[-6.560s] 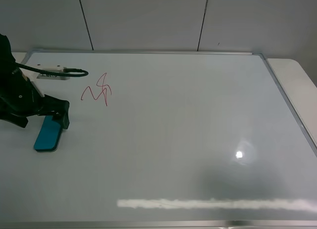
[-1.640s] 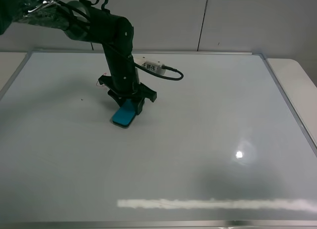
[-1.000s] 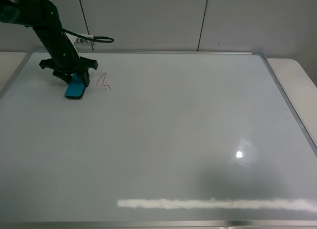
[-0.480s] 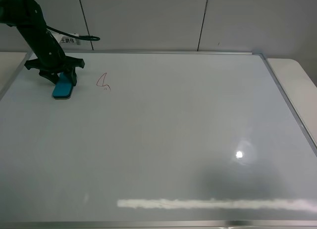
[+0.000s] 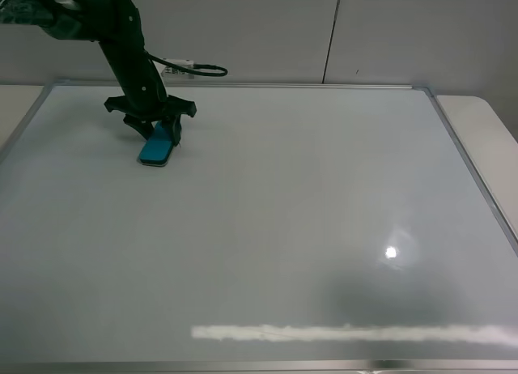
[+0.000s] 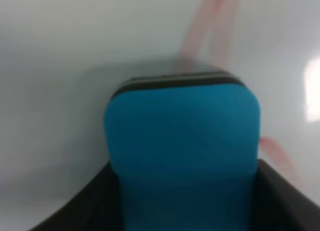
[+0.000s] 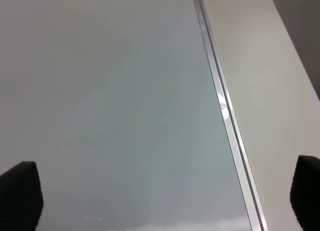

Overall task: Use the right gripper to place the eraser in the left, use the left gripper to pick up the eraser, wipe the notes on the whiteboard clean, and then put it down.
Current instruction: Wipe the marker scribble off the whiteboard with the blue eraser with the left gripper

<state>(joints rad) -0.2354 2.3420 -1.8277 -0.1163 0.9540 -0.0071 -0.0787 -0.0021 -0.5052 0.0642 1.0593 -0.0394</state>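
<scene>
The left gripper (image 5: 159,134) is shut on the teal-blue eraser (image 5: 155,150), pressing it tilted against the whiteboard (image 5: 291,220) near its far left. In the left wrist view the eraser (image 6: 182,151) fills the middle between the black fingers (image 6: 282,201). Blurred pink-red streaks of the notes (image 6: 200,33) show just beyond it on the whiteboard (image 6: 60,66). From the high view no red mark shows; the gripper and eraser cover that spot. The right gripper (image 7: 162,193) stands open with nothing between its fingertips, above the whiteboard (image 7: 115,91) close to its edge. It is outside the high view.
A thin silver frame (image 5: 469,159) rims the board, seen also as the frame (image 7: 225,116) in the right wrist view. A white tabletop (image 5: 486,123) lies beyond the right edge. A bright glare spot (image 5: 391,252) and a light streak reflect near the front.
The left gripper has swept the eraser rightward from the board's far left edge across the spot where the red mark was. That mark no longer shows in the high view.
</scene>
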